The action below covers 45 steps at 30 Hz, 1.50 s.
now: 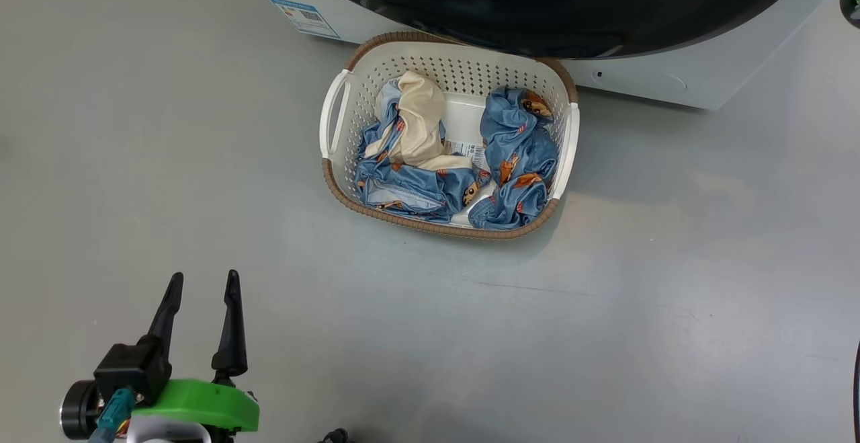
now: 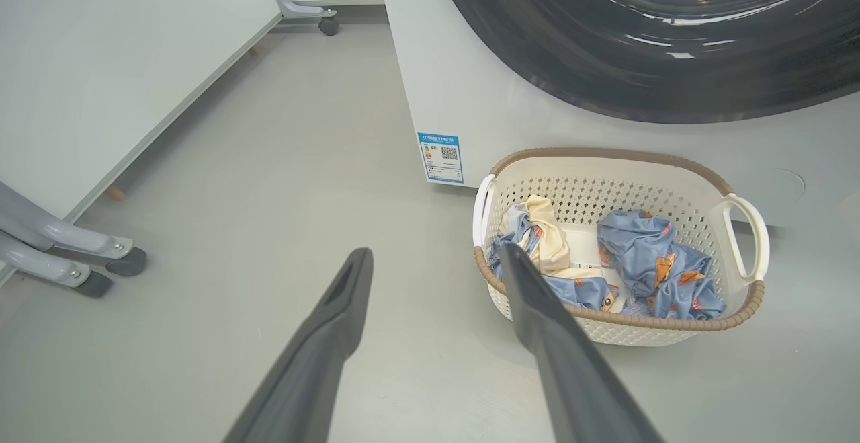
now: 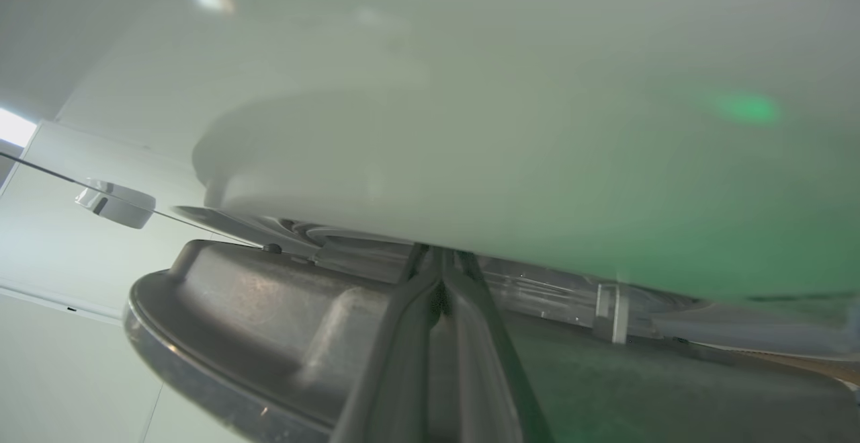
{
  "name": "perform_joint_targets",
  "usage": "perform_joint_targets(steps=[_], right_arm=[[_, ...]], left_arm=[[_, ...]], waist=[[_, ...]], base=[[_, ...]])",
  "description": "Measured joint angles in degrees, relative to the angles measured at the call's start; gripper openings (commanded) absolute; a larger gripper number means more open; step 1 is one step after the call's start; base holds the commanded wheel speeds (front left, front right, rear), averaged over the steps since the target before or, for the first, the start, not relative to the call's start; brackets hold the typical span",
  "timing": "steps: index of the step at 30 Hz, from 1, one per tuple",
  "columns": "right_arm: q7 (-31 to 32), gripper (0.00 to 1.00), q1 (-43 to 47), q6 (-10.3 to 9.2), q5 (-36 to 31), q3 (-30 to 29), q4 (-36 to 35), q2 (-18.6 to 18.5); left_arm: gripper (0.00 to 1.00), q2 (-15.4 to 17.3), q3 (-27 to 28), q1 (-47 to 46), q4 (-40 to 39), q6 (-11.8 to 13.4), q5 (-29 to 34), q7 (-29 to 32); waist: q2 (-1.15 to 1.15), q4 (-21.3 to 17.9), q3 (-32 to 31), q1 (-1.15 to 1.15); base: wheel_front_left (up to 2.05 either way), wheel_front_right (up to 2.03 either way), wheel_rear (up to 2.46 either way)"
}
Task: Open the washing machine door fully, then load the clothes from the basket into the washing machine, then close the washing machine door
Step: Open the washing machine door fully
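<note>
I see my left gripper (image 1: 205, 275) over the bare floor (image 1: 672, 308), jaws wide apart and empty, well short of the basket (image 1: 430, 226). The basket sits on the floor tight against the washing machine (image 1: 645, 80), below the washing machine door (image 1: 537, 13), and the clothes (image 1: 517, 154) lie inside it. My right gripper (image 3: 440, 261) has its fingers pressed together, tips in a narrow gap under a white panel (image 3: 470, 127); I cannot tell what they touch.

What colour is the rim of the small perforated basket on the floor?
Brown: the woven-look rim of the cream perforated plastic basket, best in the head view.
</note>
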Motion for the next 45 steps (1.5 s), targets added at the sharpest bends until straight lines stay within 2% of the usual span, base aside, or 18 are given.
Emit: perform_joint_targets(steps=[18,31,36,45], right_arm=[[6.39,0.0,-0.64,0.0,2.3,3.37,0.48,0.42],[11.49,0.0,0.36,-0.07,2.48,8.34,-0.85,3.0],[13.62,0.0,2.68,-0.07,2.48,11.15,-1.49,3.6],[15.94,0.0,7.92,-0.08,2.31,16.03,-4.24,6.89]], left_arm=[[1.0,-0.01,1.24,-0.02,-0.45,-0.48,0.15,0.0],[1.0,-0.02,1.97,-0.29,-0.51,-0.47,-0.6,0.0],[1.0,-0.02,2.92,-0.84,-0.18,-0.47,-1.22,0.0],[1.0,-0.04,2.99,-1.6,1.14,-0.4,-2.49,0.0]], waist=[[0.0,-1.72,0.29,0.0],[0.0,-3.24,-1.05,0.0],[0.0,-4.01,-2.18,0.0],[0.0,-5.52,-5.65,0.0]], base=[[0.0,0.0,0.0],[0.0,0.0,0.0],[0.0,0.0,0.0],[0.0,0.0,0.0]])
